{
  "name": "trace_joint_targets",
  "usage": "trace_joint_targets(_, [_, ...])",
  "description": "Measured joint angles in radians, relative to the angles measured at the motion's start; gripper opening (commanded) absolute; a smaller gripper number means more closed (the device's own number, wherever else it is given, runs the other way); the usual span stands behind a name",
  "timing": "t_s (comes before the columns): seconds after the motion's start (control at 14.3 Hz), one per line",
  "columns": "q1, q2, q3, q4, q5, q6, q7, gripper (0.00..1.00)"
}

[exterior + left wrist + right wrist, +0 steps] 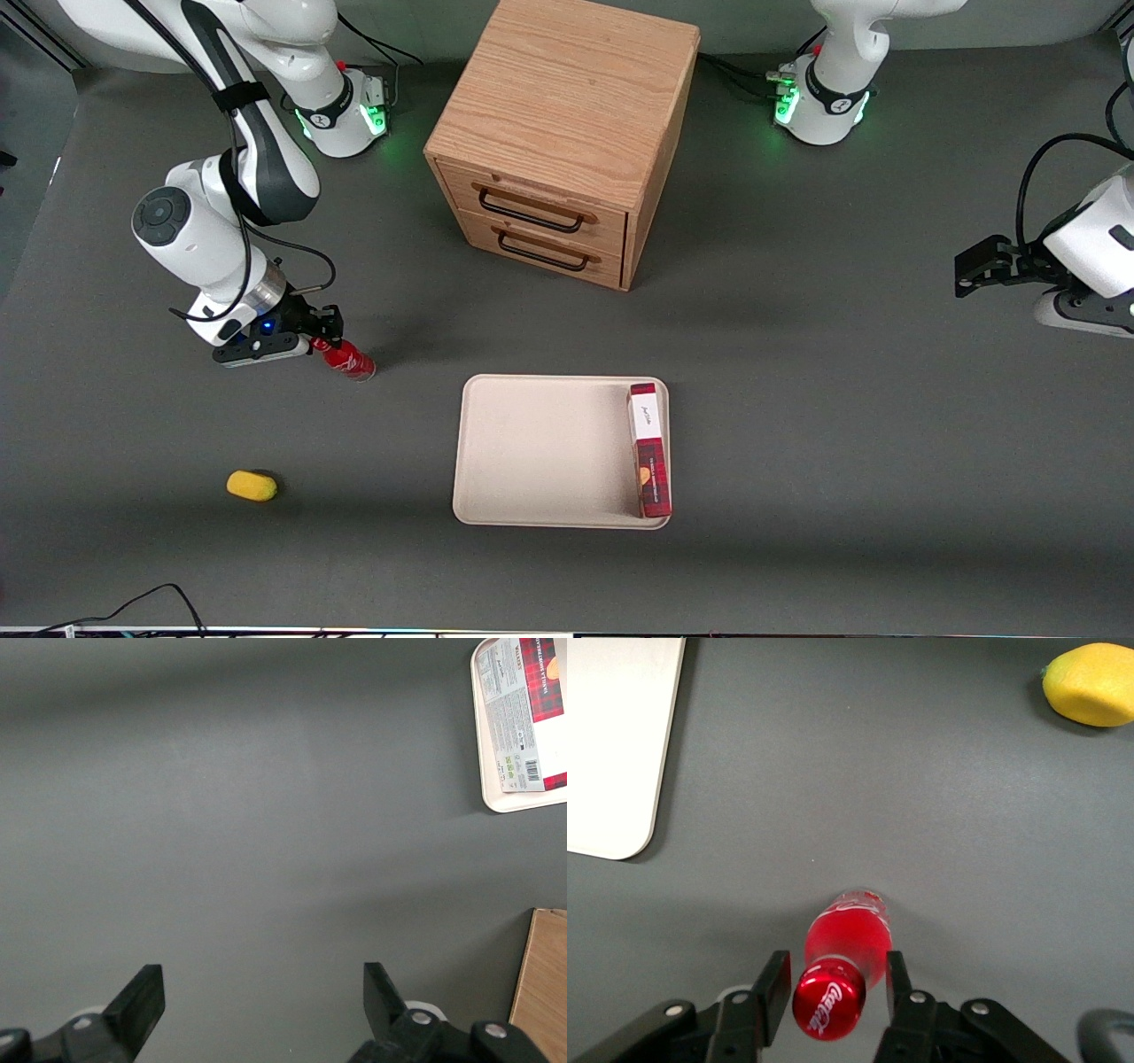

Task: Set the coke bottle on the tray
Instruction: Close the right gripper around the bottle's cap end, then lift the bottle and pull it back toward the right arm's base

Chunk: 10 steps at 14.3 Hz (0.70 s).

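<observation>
Gripper (831, 990) straddles the coke bottle (843, 958) neck, fingers (772, 992) narrowly parted, contact unclear. Bottle base hidden; tray (620, 744) cut off at frame edge.

**Where things lie around my pincer**

My pincer (326, 341) is at my working end of the surface (797, 399), its fingers either side of the coke bottle (347, 358). The lemon (252, 486) lies nearer the front camera. The tray (532, 452) sits mid-surface, nearer that camera than the cabinet (558, 133), with a box (649, 452) on it along its edge toward the parked arm.
</observation>
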Motion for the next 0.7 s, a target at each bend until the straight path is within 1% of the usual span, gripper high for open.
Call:
trace_joint_targets(0.07, [0.0, 0.0, 0.0, 0.0, 0.0, 0.0, 0.0, 0.09])
trace_joint_targets(0.21, [0.0, -0.001, 0.001, 0.001, -0.003, 0.001, 0.0, 0.04])
trace_joint_targets(0.35, [0.0, -0.004, 0.004, 0.005, -0.004, -0.009, 0.0, 0.03])
trace_joint_targets(0.42, [0.0, -0.012, 0.004, 0.017, -0.004, -0.038, 0.0, 0.03])
trace_joint_targets(0.56, [0.0, -0.04, 0.004, 0.079, -0.004, -0.172, 0.0, 0.03])
trace_joint_targets(0.7, [-0.002, -0.083, 0.004, 0.189, -0.004, -0.378, 0.0, 0.03])
